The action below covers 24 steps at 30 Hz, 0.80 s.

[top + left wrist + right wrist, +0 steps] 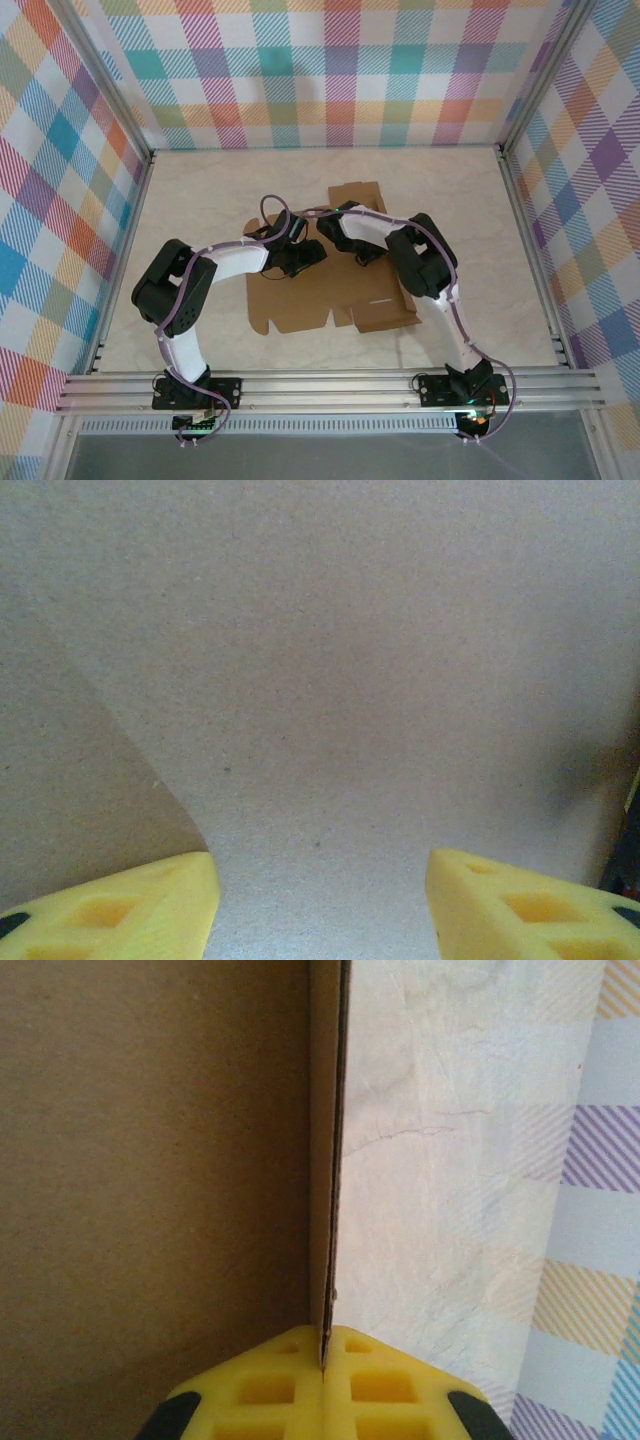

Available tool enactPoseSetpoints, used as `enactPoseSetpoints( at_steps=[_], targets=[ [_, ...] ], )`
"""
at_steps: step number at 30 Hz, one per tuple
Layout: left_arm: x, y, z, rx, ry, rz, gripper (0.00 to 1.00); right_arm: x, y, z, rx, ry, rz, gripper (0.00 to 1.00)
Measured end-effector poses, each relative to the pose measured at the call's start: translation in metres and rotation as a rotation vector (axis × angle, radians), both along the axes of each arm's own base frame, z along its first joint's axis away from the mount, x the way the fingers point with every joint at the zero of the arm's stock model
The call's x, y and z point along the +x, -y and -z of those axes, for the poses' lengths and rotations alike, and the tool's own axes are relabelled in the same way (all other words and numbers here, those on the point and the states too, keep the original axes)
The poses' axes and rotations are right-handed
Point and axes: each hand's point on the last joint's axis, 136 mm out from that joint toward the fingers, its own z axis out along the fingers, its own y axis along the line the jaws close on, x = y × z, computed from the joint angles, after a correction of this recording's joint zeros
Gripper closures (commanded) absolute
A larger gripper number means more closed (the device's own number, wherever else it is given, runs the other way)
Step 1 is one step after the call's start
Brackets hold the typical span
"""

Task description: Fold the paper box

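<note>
- right gripper: state?
- closed on the paper box. both fingers pinch the thin edge of one panel, seen edge-on in the wrist view. brown board lies to the left of that edge and bare table to the right.
- left gripper?
- partly open, with nothing between its fingers. it faces a broad cardboard face at close range, and a crease runs down the left of that face. contact with the board cannot be confirmed.
- location of the box?
- middle of the table, apart from all four edges. most of the sheet lies flat. one flap points toward the far edge and the wide panel lies toward the near edge. both arms meet over the centre of the sheet.
- step in hand?
- judged: raising a wall panel along its crease. the fold looks early, since no finished walls show.
- next move?
- likely: hold the pinched panel with the right gripper, then press the left gripper against the adjacent face to bend it on its crease. keep the pinch in line with the edge. a sideways pull may drag the sheet or tear the board.
</note>
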Motion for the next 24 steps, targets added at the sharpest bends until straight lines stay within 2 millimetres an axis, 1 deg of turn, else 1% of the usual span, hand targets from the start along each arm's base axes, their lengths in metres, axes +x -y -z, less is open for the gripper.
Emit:
enactPoseSetpoints(
  at_steps=[5,8,11,15,20,24],
  targets=[
    [0.000,0.000,0.000,0.000,0.000,0.001,0.41,-0.008,0.009,-0.005,0.203,-0.039,0.021,1.00],
    [0.000,0.000,-0.001,-0.001,0.002,0.005,0.41,-0.005,0.011,-0.007,0.332,-0.056,0.029,1.00],
    [0.000,0.001,-0.001,-0.001,0.003,0.007,0.40,0.003,0.013,-0.007,0.382,-0.053,0.025,1.00],
    [0.000,0.000,-0.001,0.000,0.004,0.008,0.40,0.003,0.009,-0.007,0.334,-0.050,0.005,1.00],
    [0.000,-0.001,-0.001,0.008,0.003,0.008,0.38,0.007,-0.002,-0.002,0.161,-0.041,-0.028,1.00],
    [-0.001,-0.004,-0.001,0.027,0.003,0.008,0.37,0.008,-0.009,0.000,0.066,-0.033,-0.047,1.00]
  ],
)
